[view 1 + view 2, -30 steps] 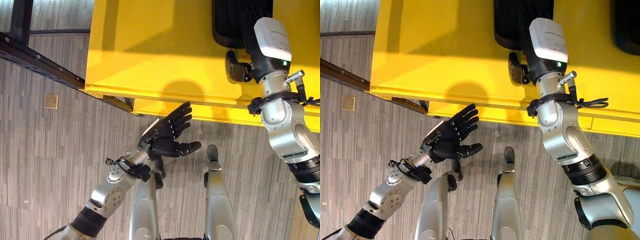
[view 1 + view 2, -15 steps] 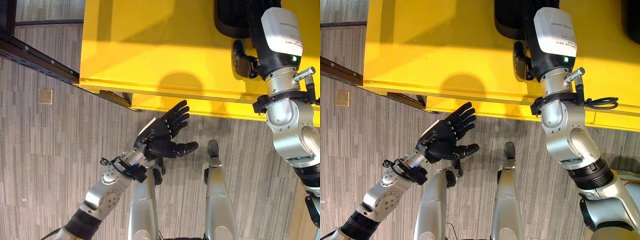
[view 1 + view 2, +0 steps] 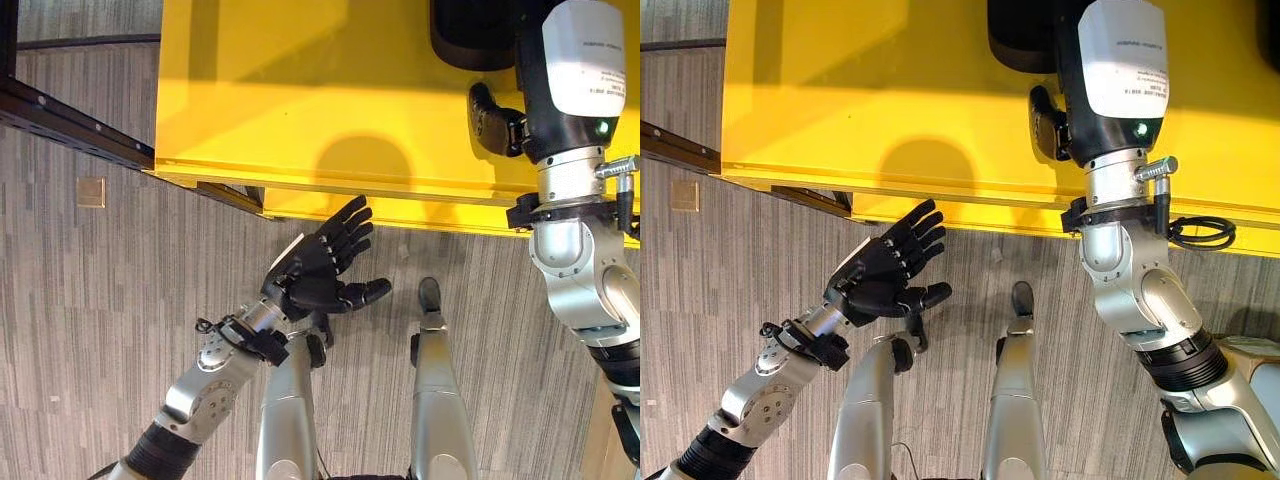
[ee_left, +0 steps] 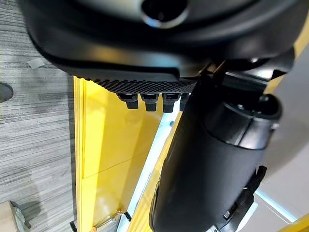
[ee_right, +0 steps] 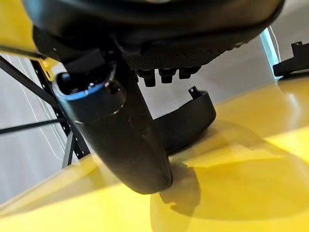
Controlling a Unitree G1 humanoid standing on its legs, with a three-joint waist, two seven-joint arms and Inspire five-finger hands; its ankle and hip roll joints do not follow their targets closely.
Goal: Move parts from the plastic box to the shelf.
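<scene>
A black curved part (image 3: 470, 40) lies on the yellow shelf surface (image 3: 300, 100) at its far right. My right hand (image 3: 492, 118) reaches over that surface just short of the part. Its thumb sticks out to the left and its fingers are straight. In the right wrist view the part (image 5: 186, 121) lies past the fingertips (image 5: 166, 75), untouched. My left hand (image 3: 310, 270) hovers over the floor just below the shelf's front edge. It is open, palm sideways, fingers spread and holding nothing, as the thumb (image 4: 212, 159) in its wrist view also shows.
A dark metal frame rail (image 3: 70, 125) runs diagonally at the left, meeting the shelf's near-left corner. A small square plate (image 3: 90, 191) is set in the grey striped floor. The sliver of another black thing (image 3: 1272, 15) shows at the shelf's far right.
The camera has shifted a little. My right forearm has straightened more upright over the shelf, still beside the black part. The left hand stays open in much the same place.
</scene>
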